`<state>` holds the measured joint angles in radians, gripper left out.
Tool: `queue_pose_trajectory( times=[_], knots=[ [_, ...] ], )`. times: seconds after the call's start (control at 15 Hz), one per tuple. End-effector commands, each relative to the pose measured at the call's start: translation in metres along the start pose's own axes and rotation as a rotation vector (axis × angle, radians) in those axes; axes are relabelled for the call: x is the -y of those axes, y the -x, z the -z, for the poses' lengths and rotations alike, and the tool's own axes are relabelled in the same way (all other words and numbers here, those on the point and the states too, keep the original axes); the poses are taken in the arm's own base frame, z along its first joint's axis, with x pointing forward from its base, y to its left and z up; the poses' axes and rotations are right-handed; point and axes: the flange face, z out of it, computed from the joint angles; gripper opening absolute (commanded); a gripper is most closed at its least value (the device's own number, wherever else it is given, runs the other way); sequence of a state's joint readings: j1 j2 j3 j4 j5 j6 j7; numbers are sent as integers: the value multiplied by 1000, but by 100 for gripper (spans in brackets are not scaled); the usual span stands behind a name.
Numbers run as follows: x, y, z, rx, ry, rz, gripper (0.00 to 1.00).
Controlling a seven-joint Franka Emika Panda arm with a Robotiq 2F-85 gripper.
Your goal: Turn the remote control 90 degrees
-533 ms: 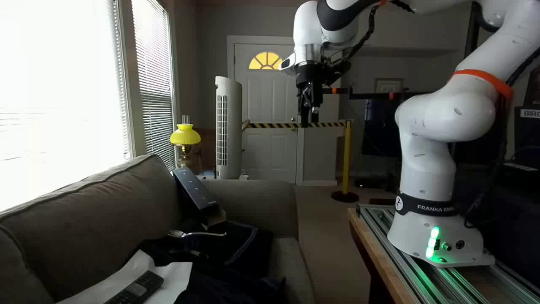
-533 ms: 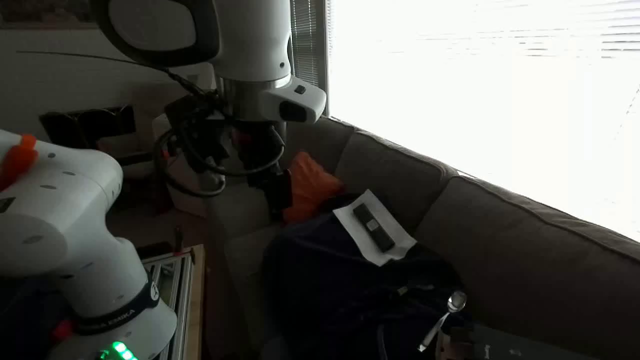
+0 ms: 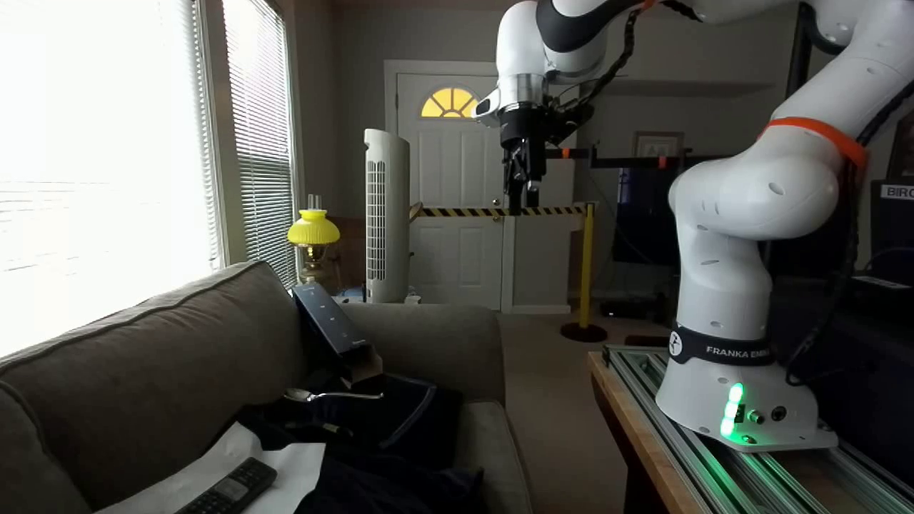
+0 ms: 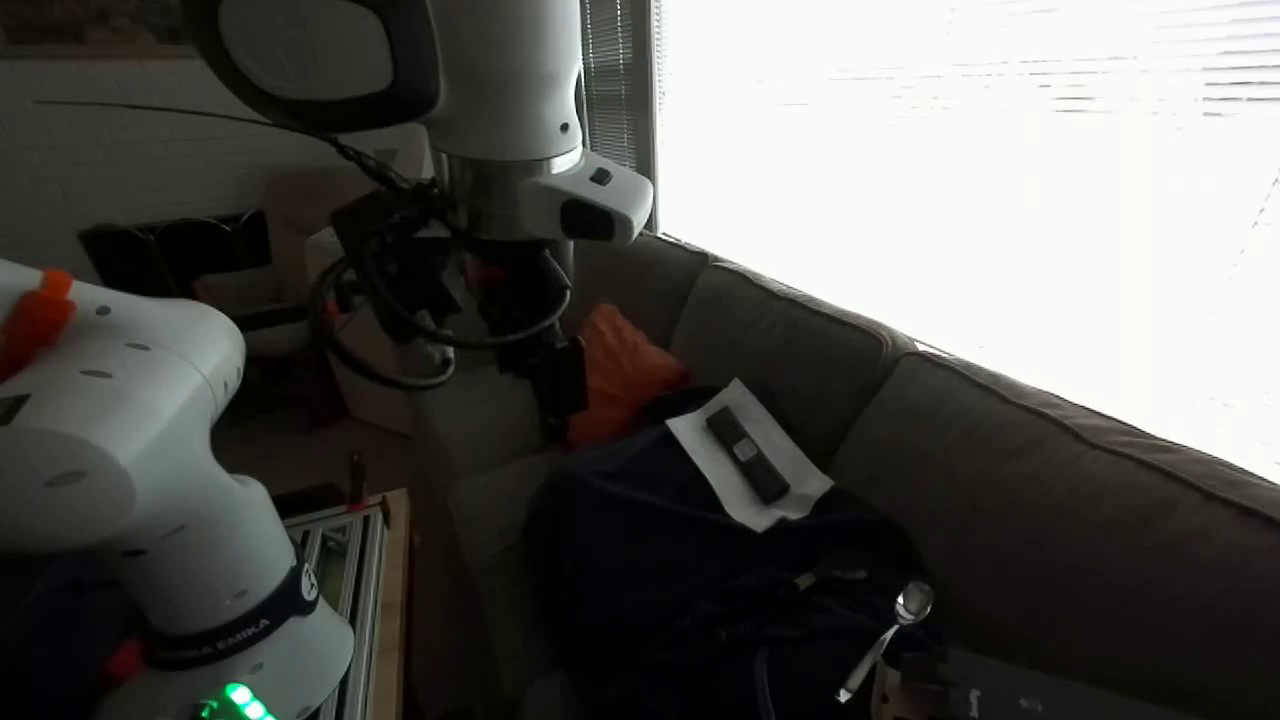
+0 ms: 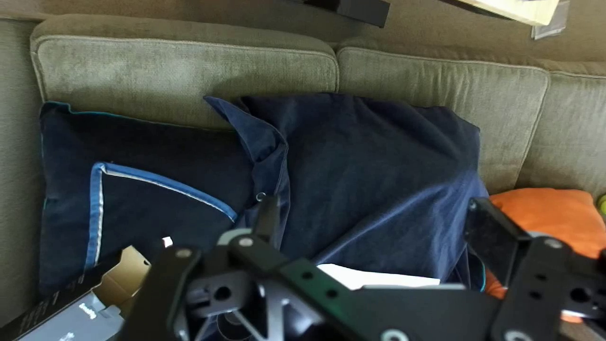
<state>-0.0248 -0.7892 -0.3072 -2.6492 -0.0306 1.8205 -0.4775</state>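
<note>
With twelve at the top of each view, the gripper (image 3: 524, 203) hung in the air, its tips toward six o'clock, well apart from the sofa (image 3: 450, 343). In the wrist view its two fingers (image 5: 490, 232) stood wide apart and had hold of nothing; past them spread a dark blue cloth (image 5: 378, 156), with an orange pillow (image 5: 554, 213) between three and four o'clock and a dark cushion (image 5: 156, 144) with blue trim toward nine.

The remote (image 4: 748, 453) lay face up on a sheet of white paper (image 4: 782, 452) on the cloth-covered sofa. In an exterior view it was between three and four o'clock from the gripper, apart from it, its length running from eleven to five. Toward five o'clock from the remote lay a metal spoon (image 4: 867, 664), apart from the paper.

In an exterior view with a yellow lamp (image 3: 314, 230) toward nine o'clock, the remote was between seven and eight, cut off by the bottom edge, its visible end pointing to two. A dark box (image 3: 330, 318) leaned in the sofa's corner, its cardboard flap toward five, just beside the spoon. A tall white fan (image 3: 389, 214) stood at ten, near a door (image 3: 457, 171). The robot arm (image 3: 757, 193) stood on a table (image 3: 639, 428) toward four.
</note>
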Motion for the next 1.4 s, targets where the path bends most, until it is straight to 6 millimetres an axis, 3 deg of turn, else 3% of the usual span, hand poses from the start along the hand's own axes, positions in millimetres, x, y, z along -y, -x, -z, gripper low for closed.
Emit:
queue_pose_trajectory(
  times=[0.0, 0.33, 0.47, 0.67, 0.93, 1.13, 1.2, 1.33],
  knots=[
    [12, -32, 4, -8, 103, 146, 100],
    [62, -124, -10, -81, 194, 416, 100],
    [78, -156, -30, -106, 227, 535, 100],
    [83, -191, -62, -118, 274, 709, 100],
    [78, -220, -109, -152, 276, 923, 100],
    [89, -234, -144, -170, 241, 1072, 100],
    [84, -219, -126, -158, 259, 988, 100],
    [87, -223, -136, -148, 251, 1000, 100]
  ],
)
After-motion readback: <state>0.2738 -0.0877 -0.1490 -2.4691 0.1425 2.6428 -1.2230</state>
